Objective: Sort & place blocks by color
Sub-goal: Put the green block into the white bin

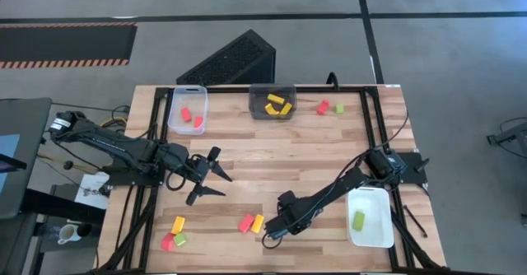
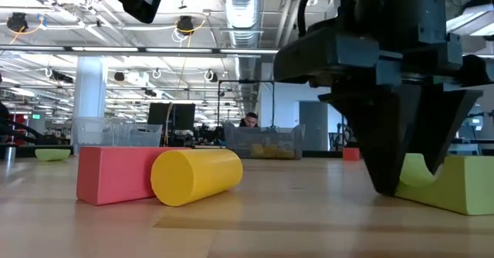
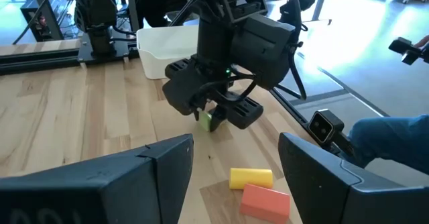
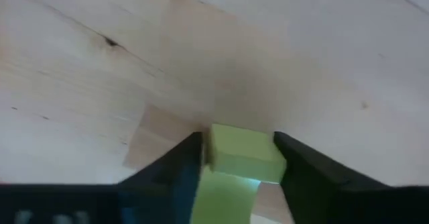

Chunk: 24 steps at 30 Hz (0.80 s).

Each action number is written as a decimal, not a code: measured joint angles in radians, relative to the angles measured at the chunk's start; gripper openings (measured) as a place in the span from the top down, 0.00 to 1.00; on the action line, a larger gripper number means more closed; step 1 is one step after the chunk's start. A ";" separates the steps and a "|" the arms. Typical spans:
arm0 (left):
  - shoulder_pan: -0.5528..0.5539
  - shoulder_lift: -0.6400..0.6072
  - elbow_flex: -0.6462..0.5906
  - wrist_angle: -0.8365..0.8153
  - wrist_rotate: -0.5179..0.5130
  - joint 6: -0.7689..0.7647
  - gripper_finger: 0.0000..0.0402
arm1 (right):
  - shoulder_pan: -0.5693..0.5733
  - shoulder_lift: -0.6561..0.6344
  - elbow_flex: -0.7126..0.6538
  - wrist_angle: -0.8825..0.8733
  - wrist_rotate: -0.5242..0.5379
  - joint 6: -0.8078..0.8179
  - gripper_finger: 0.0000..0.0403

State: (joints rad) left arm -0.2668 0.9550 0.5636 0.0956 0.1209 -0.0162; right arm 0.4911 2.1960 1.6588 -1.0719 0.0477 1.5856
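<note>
The right gripper (image 1: 270,236) is down near the table's (image 1: 272,156) front edge, its jaws either side of a light green block (image 4: 242,150). They touch or nearly touch it; I cannot tell if they grip. Close squarely and check the hold before lifting, clear of the red block (image 2: 116,173) and yellow block (image 2: 197,175) just beside. The white tray (image 1: 375,240) waits at the front right corner. The left gripper (image 1: 216,176) hovers open and empty mid-table.

A light green oblong block (image 4: 242,151) sits between the right claw's (image 4: 238,167) dark fingers; a yellow cylindrical block (image 2: 196,175) and a red rectangular block (image 2: 116,173) lie on the pale wooden-plank worktop (image 1: 280,156).
</note>
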 joint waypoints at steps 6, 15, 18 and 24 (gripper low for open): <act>0.000 0.000 0.000 -0.001 0.000 -0.004 0.49 | -0.001 -0.029 0.059 -0.138 0.015 -0.056 0.70; 0.000 0.000 0.000 -0.003 -0.005 -0.029 0.49 | 0.037 -0.279 0.074 -0.494 0.088 -0.019 0.70; 0.000 0.000 0.000 -0.012 -0.017 -0.041 0.49 | 0.066 -0.392 -0.004 -0.478 0.124 0.019 0.70; 0.000 0.000 0.000 -0.017 -0.074 -0.055 0.49 | 0.129 -0.584 -0.284 -0.471 0.025 0.163 0.70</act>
State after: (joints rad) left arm -0.2668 0.9546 0.5636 0.0790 0.0466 -0.0710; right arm 0.6206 1.6119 1.3745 -1.5425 0.0725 1.7484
